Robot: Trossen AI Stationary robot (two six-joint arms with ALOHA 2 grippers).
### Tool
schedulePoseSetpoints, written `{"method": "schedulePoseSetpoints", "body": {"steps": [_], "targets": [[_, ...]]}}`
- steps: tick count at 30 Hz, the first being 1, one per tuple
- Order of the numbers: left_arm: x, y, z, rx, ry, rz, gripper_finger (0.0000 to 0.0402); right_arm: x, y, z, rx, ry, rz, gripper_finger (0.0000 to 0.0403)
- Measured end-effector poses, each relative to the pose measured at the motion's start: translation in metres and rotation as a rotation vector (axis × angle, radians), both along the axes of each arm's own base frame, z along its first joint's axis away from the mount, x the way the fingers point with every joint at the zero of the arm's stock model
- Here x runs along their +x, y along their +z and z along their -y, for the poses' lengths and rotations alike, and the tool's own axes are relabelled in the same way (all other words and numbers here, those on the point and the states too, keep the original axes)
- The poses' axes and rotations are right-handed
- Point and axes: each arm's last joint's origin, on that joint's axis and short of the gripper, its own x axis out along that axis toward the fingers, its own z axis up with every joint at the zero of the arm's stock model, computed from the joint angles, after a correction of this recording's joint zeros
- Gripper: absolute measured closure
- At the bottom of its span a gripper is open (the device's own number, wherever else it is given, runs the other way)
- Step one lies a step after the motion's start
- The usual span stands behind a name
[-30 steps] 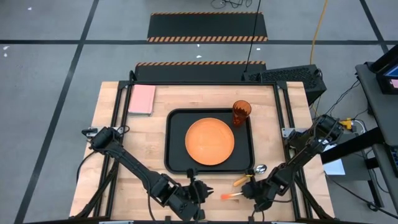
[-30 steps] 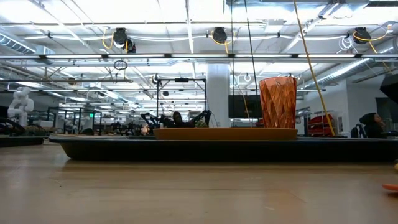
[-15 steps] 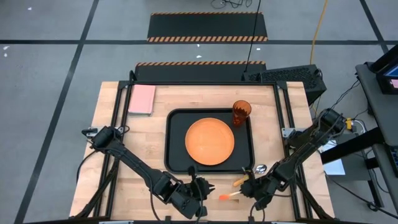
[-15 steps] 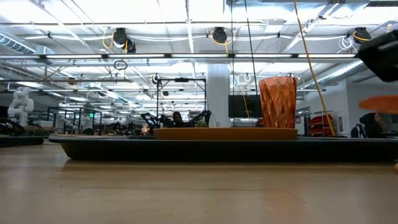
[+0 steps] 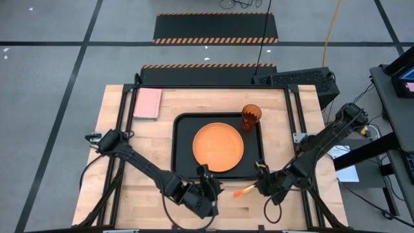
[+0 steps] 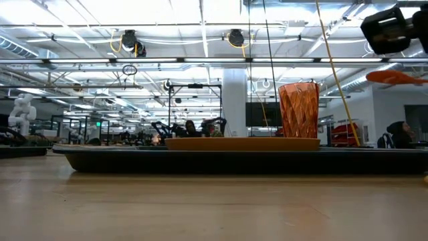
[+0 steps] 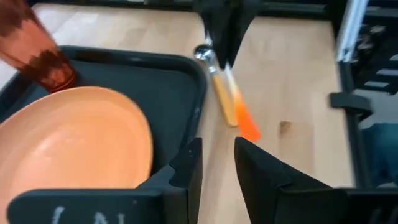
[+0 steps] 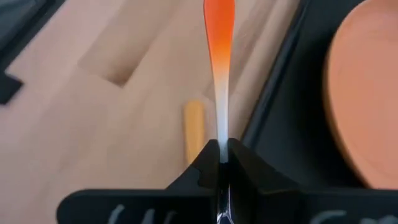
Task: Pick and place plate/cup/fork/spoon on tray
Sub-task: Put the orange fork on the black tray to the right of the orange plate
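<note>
On the wooden table [image 5: 129, 155], the black tray [image 5: 183, 145] carries the plate [image 5: 218, 146] and cup [image 5: 251, 116]. The right gripper [image 8: 221, 151] pinches the fork [image 8: 219, 37], tines hidden, above the spoon [image 7: 217, 84], which is half covered just outside the tray's rim. The left gripper [image 7: 216, 163], slightly parted and empty, hovers at the tray's near edge.

1. We see a grey floor [image 5: 58, 77] crossed by dark tape lines.
2. We see 2 black mats [image 5: 216, 28] edged with orange-black hazard stripes.
3. We see long ceiling lights [image 6: 100, 37] over a white pillar [image 6: 234, 97] and distant workstations.
</note>
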Motion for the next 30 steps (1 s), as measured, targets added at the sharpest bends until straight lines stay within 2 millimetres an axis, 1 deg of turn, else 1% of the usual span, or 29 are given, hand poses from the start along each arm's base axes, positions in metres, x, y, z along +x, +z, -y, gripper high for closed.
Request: {"method": "schedulePoseSetpoints", "body": {"steps": [3,8,12,15,20,23,30], "targets": [[0.003,-0.001,-0.008,-0.001,0.003,-0.023,0.0302,-0.002,0.006,0.007,-0.026,0.026,0.008,0.0399],[0.016,-0.001,-0.022,-0.061,-0.044,-0.019,0.0302,-0.004,0.012,0.019,-0.103,0.096,0.017,0.0399],[0.026,-0.011,-0.034,-0.130,-0.101,0.001,0.0302,0.000,0.015,0.028,-0.145,0.125,0.036,0.0399],[0.034,-0.019,-0.049,-0.221,-0.114,0.017,0.0301,0.003,0.016,0.033,-0.184,0.156,0.044,0.0399],[0.044,-0.037,-0.073,-0.336,-0.100,0.064,0.0301,0.005,0.016,0.036,-0.285,0.221,0.071,0.0399],[0.048,-0.041,-0.085,-0.408,-0.106,0.097,0.0301,0.006,0.016,0.037,-0.350,0.250,0.089,0.0399],[0.053,-0.045,-0.105,-0.538,-0.094,0.059,0.0301,0.007,0.017,0.039,-0.456,0.270,0.117,0.0399]]}}
